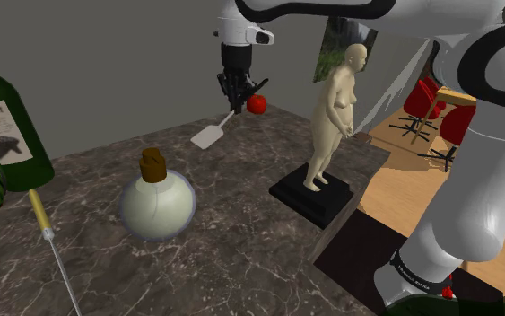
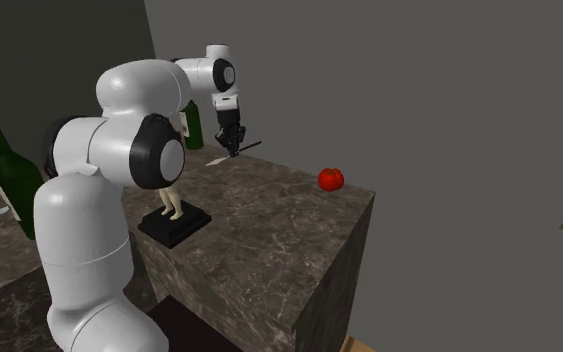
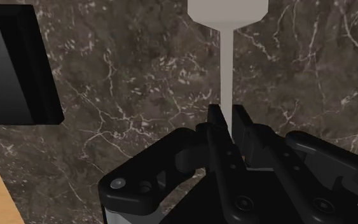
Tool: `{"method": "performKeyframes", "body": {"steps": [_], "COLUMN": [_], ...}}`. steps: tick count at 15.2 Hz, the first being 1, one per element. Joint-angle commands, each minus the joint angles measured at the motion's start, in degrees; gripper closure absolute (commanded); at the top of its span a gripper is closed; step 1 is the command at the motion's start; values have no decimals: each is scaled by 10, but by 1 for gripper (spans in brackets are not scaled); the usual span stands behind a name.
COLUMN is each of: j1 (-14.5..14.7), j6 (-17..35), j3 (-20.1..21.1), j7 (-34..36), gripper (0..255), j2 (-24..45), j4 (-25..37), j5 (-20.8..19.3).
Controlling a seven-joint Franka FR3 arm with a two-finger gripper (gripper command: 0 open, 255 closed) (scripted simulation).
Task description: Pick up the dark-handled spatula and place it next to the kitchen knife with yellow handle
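One spatula [image 1: 207,136], pale blade, clasped in gripper [image 1: 234,97]; fingers narrow on its shaft. Hangs blade-down in air above marble counter [image 1: 241,242], nr far edge. Judged: carry phase. To do well: stay high, swing twd yellow-handled knife [image 1: 37,208] at shoulder view's lower left, skirt corked flask [image 1: 156,205] standing btwn, lower til blade rests beside knife, not across it, then let go. Counts: 1 spatula, 1 knife, 1 flask, 1 figurine [image 1: 335,108] on black base [image 1: 317,199], 1 red fruit [image 1: 257,104], 2 green bottles [image 2: 9,175] in second exterior view.
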Motion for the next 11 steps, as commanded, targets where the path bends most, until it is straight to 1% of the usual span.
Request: {"method": "performKeyframes", "body": {"steps": [1, 6, 11], "j1": [15, 55, 101], "j6": [0, -7, -21], "j3": [10, 38, 65], "j7": [26, 93, 162], "gripper": [255, 255, 255], "j2": [-4, 4, 30], "j4": [-6, 3, 34], "j5": [1, -5, -17]}}
